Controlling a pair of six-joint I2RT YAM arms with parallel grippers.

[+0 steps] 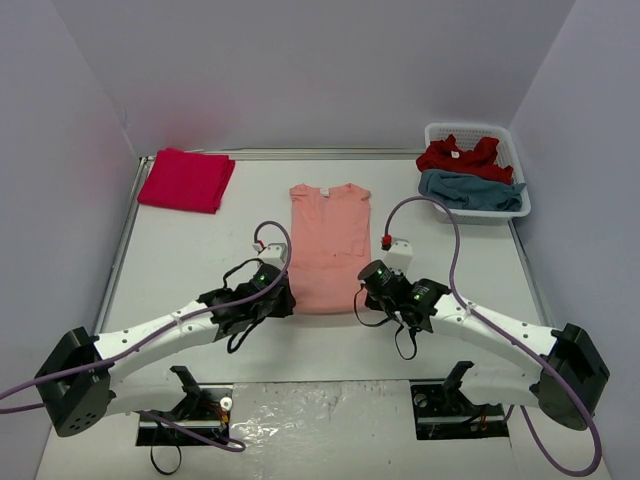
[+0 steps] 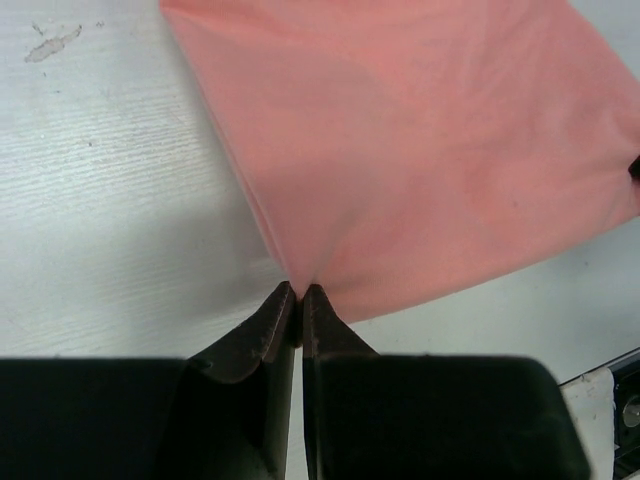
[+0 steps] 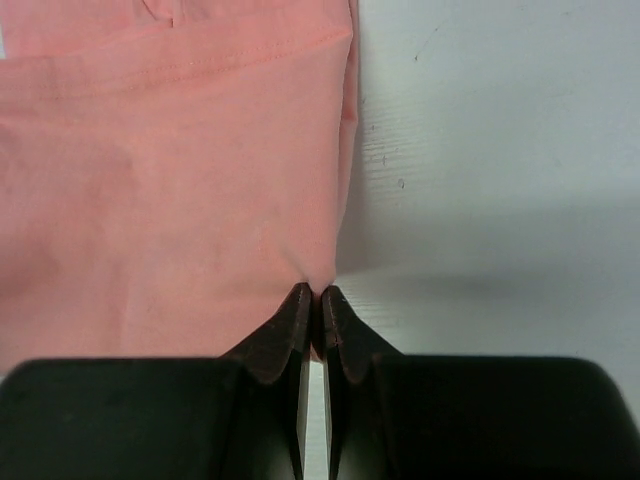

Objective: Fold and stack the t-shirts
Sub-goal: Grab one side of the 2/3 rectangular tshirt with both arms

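I have the salmon t-shirt [image 1: 330,245] lying flat at the middle of the table [image 1: 200,260], collar at the far end, its sleeves apparently tucked in so it reads as a long narrow panel; my left gripper [image 2: 298,292] is pinched tight on the near-left hem corner; my right gripper [image 3: 312,292] is pinched tight on the near-right corner, and the cloth puckers into each pair of closed fingers; I judge this to be the start of the crosswise fold. One crimson t-shirt [image 1: 186,180] sits folded at the far left; a red tee [image 1: 458,157] and a teal tee [image 1: 470,190] lie crumpled in the basket [image 1: 470,128] at the far right, not yet folded. Next I'd want both arms to lift together and carry the hem toward the collar, level and at one pace, so the edge lands square; a slipped corner would skew the fold.
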